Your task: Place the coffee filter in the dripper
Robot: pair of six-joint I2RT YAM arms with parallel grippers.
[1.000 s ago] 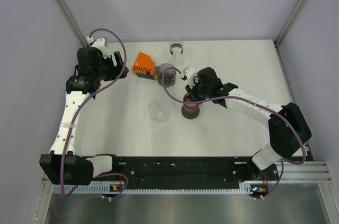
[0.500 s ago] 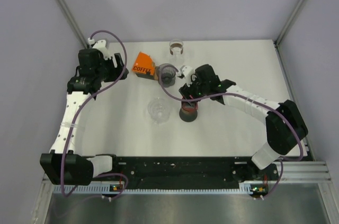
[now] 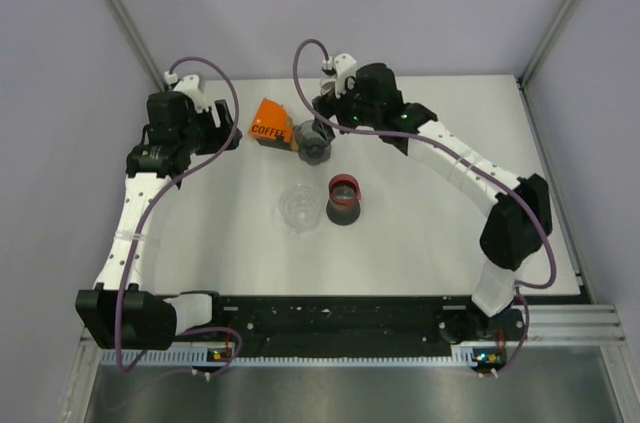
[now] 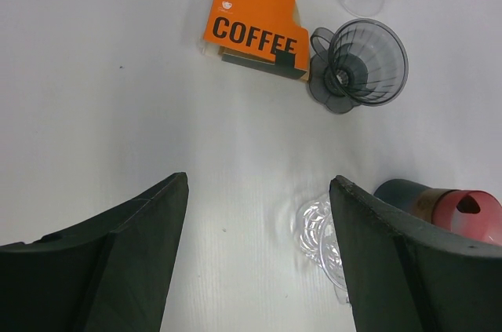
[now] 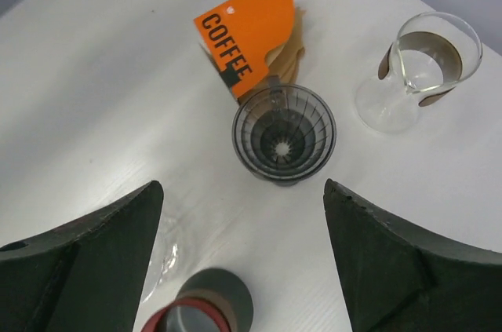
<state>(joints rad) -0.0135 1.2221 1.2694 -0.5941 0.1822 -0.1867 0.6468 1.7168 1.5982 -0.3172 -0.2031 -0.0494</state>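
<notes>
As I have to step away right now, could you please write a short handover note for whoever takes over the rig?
Left claw: open, empty, over the left part of the table.
Right claw: open, empty, above the dripper.
Dripper: upright, empty, beside the orange COFFEE box that holds the paper filters.
Done: no filter placed yet.
Left: take one filter from the box and seat it in the dripper.

A white table (image 3: pixel 430 233) carries an orange filter box (image 3: pixel 270 123) touching a grey dripper (image 3: pixel 314 140), with a glass carafe (image 5: pixel 420 69) near them. Nearer the front, a clear glass (image 3: pixel 299 208) stands beside a red-rimmed cup (image 3: pixel 343 200).
</notes>
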